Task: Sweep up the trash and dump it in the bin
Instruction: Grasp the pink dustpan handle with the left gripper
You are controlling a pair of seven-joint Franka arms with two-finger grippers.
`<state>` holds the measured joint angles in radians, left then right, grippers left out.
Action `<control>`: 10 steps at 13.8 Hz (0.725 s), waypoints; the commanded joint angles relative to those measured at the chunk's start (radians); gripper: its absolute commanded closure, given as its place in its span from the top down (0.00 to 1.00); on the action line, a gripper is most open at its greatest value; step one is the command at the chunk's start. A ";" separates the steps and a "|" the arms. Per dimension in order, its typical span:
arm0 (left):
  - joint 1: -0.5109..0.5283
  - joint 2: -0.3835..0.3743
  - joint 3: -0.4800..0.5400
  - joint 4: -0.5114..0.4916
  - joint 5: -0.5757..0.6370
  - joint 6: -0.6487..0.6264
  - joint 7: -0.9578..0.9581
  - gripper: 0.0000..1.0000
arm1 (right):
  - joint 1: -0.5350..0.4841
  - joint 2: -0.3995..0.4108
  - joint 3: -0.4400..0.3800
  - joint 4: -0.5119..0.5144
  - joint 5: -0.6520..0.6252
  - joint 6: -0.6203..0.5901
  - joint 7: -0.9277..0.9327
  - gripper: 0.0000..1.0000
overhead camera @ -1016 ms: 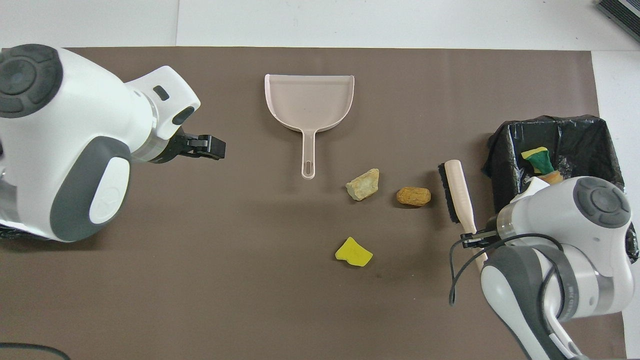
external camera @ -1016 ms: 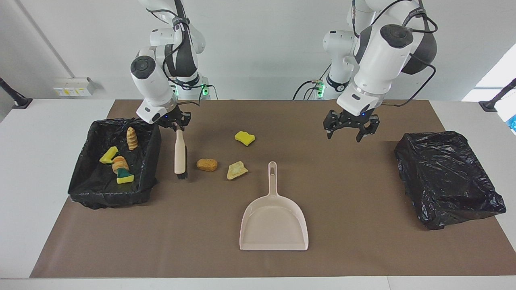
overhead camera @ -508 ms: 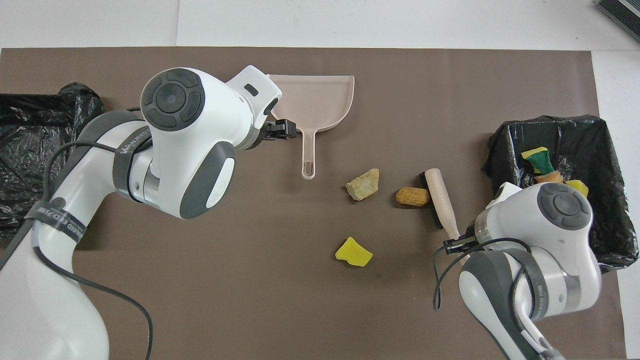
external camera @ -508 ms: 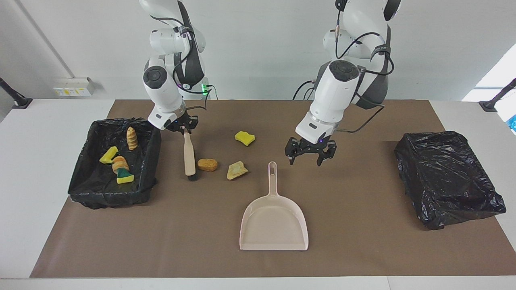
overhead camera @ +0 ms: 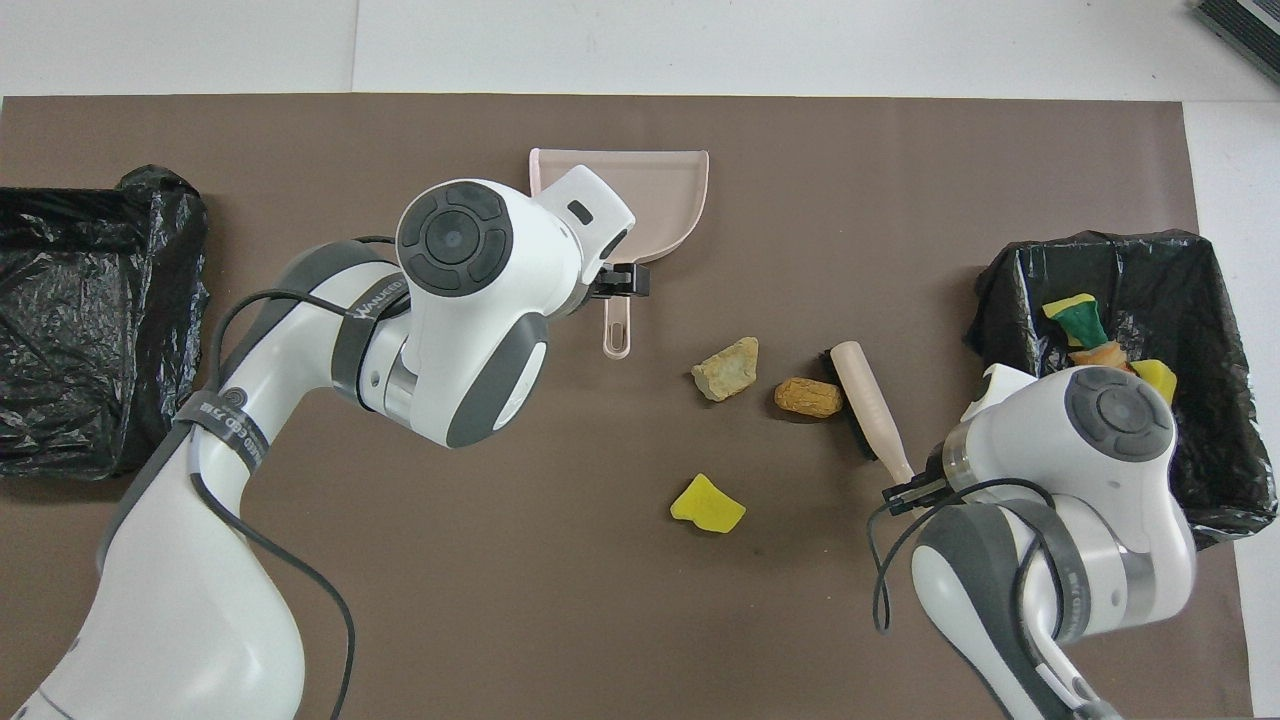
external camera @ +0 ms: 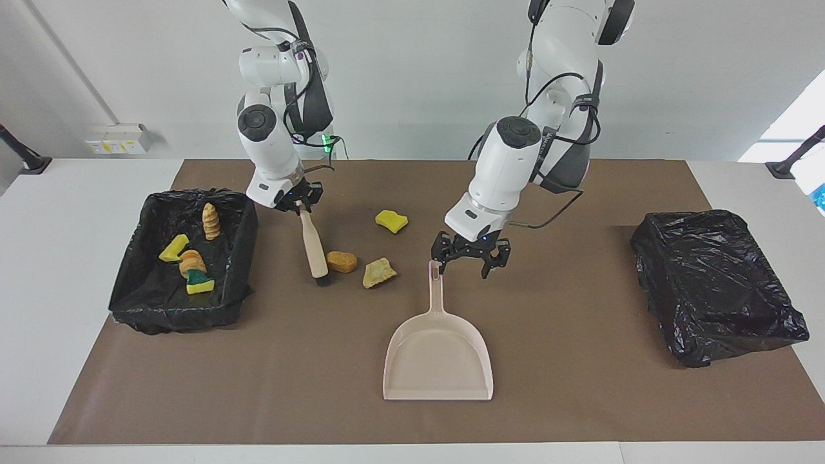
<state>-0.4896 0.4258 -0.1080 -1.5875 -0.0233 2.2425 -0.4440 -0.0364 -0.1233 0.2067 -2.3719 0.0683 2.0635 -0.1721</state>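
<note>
Left gripper [external camera: 465, 261]: swung from over bare mat near the covered bin, toward 8 o'clock in the facing view, down to the dustpan [external camera: 438, 351] handle tip; jaws spread wide.
Right gripper [external camera: 298, 205]: carried the brush [external camera: 313, 245] from beside the open bin toward 4 o'clock.
Orange-brown chunk [external camera: 341, 261]: pushed by the bristles closer to the tan chunk [external camera: 378, 272].

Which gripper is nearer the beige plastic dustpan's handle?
Left. The left gripper hovers open over the dustpan's handle; the right gripper holds the brush beside the scraps.
</note>
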 commanded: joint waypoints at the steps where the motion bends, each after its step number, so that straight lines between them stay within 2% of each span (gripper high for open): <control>1: -0.076 0.082 0.014 0.026 0.043 0.031 -0.025 1.00 | -0.008 0.011 0.002 -0.009 -0.007 0.010 -0.032 0.00; 10: -0.064 0.096 0.019 0.023 0.057 0.060 -0.016 1.00 | -0.005 0.011 0.005 -0.009 -0.007 0.014 -0.029 0.00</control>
<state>-0.5550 0.5041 -0.0894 -1.5780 0.0104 2.2887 -0.4566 -0.0356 -0.1130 0.2069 -2.3751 0.0683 2.0635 -0.1722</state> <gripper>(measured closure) 0.000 0.744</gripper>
